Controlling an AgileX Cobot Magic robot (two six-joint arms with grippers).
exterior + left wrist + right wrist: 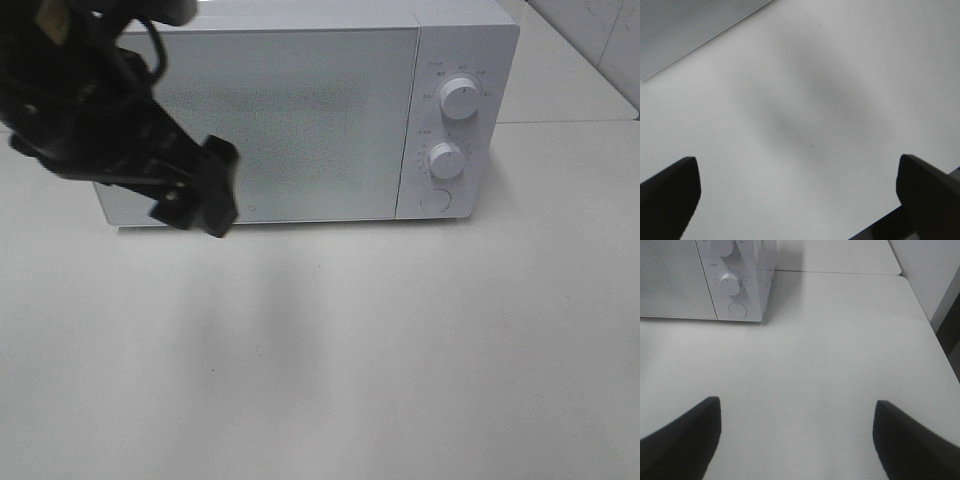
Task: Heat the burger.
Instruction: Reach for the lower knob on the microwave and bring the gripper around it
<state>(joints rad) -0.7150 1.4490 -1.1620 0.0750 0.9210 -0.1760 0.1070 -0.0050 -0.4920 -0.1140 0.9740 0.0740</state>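
The pale worktop [400, 380] fills most of every view, with a soft grey shadow across its middle. At its far side stands a white microwave [470, 40], the widest thing on it. The speckled door [300, 120] is shut and takes up the front from the left edge to the control panel on the right.

The burger shows in none of the 3 views, so I cannot tell where it is.

The black left arm [80, 90] reaches in from the upper left of the high view and hangs in front of the left part of the door. The left claw [797, 192] is released, its 2 dark fingers [670, 195] spread far apart with only bare worktop between them. Whether it touches the door cannot be told.

The right claw [796, 437] is also released, its 2 fingers [685, 440] wide apart over bare worktop, well apart from the microwave and nearer its panel corner.

On the panel sit 2 white round knobs, the upper knob [459, 98] above the lower knob [446, 160], and below them a small round button [434, 199].
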